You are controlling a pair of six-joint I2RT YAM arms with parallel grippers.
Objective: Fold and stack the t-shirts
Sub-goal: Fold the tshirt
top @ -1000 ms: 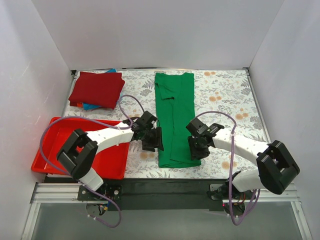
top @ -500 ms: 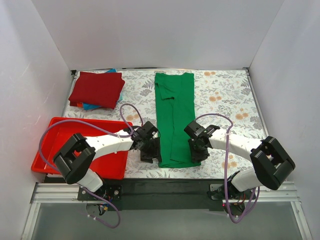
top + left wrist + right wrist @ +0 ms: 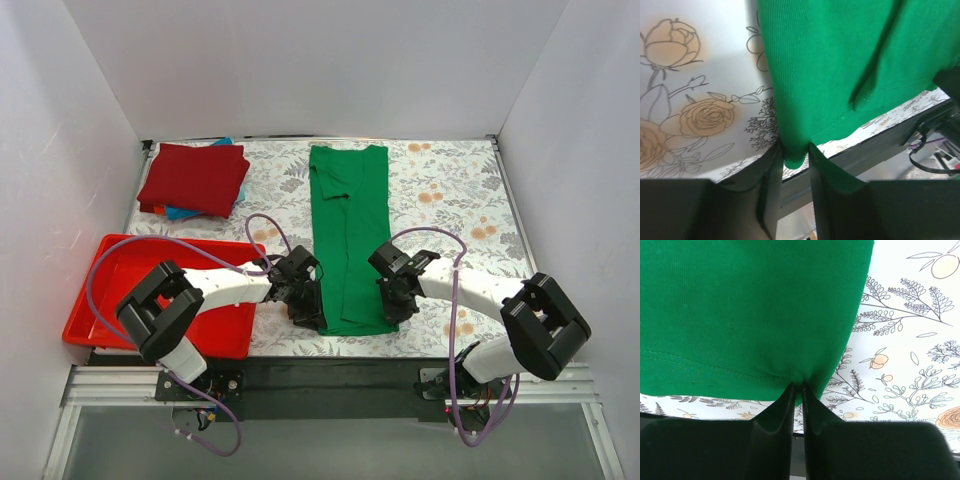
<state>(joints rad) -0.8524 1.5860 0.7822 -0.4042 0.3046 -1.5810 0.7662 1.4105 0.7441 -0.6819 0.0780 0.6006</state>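
**A:** What are your two grippers doing?

**B:** My left gripper (image 3: 316, 318) is clamped on the near left corner of the green t-shirt (image 3: 350, 230). In my left wrist view, a tuck of green cloth sits between the jaws, low in the middle of the frame. My right gripper (image 3: 398, 312) is pinched tight on the near right corner. In my right wrist view, the stitched hem puckers into the narrow slit between the jaws at bottom centre.

**A:** How does that shirt lie?

**B:** It is folded into a long narrow strip. In the top view it runs from the upper middle of the frame down to the lower middle, flat on the flowered table (image 3: 450, 190). Its near end sits close to the table's front edge, between my two arms.

**A:** And the other shirts?

**B:** The dark red t-shirt (image 3: 195, 177) lies folded in the upper left of the top view, well apart from the green one. It rests on the blue t-shirt (image 3: 184, 212), which shows only as a thin edge beneath it.

**A:** Is there anything else nearby?

**B:** There is a red tray (image 3: 100, 300) at the lower left of the top view. My left arm reaches across its right side.
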